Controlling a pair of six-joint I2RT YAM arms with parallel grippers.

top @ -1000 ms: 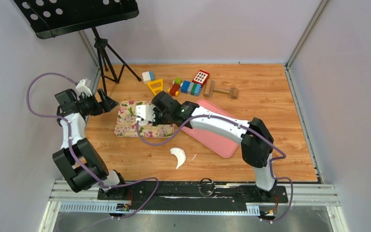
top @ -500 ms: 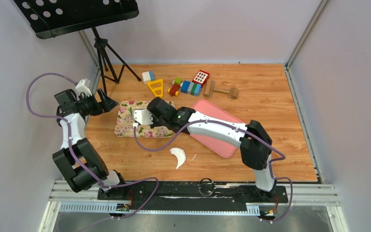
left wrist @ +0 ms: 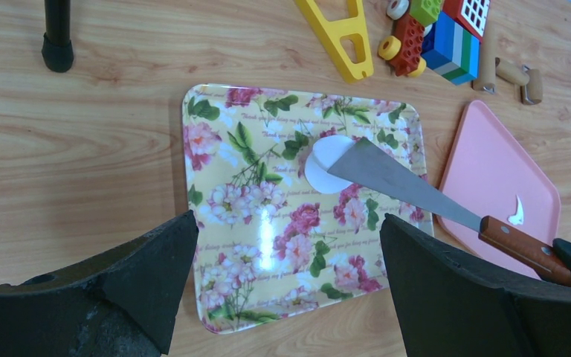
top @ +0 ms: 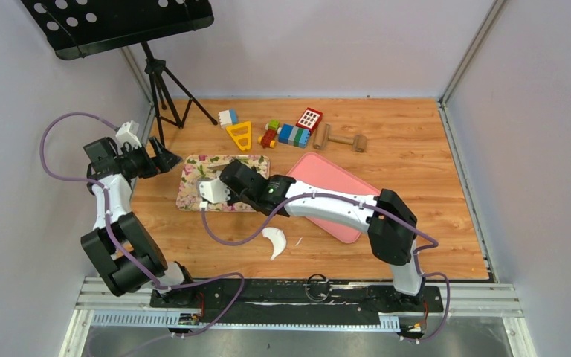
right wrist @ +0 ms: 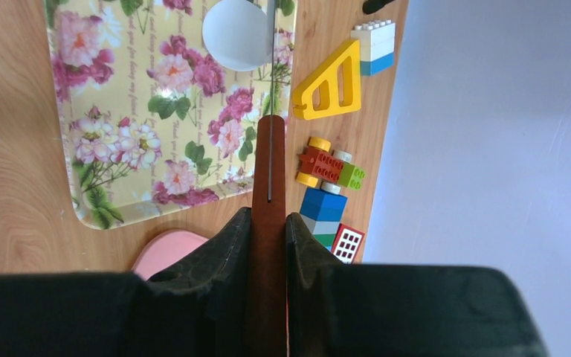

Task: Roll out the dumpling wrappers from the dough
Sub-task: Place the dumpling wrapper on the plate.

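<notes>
A thin, flat, round white dumpling wrapper (left wrist: 321, 168) is seen lying on a glossy rectangular floral tray (left wrist: 227, 223) with rounded corners, in the tray's far half and a little right of its middle. The wrapper's right side is overlapped by the flared tip of a smooth metal spatula (left wrist: 390, 181), whose brown wooden handle is clamped between the narrowly set jaws of the right gripper (right wrist: 268, 223). The left gripper (left wrist: 286, 230) is held above the tabletop's left edge with its dark jaws spread wide and nothing between them. A matte white crescent of dough (top: 274, 242) is found on the bare wood-grain tabletop near its near edge. A small white scrap (left wrist: 517, 212) is seen on the smooth pink tray (left wrist: 491, 167) just right of the floral one.
</notes>
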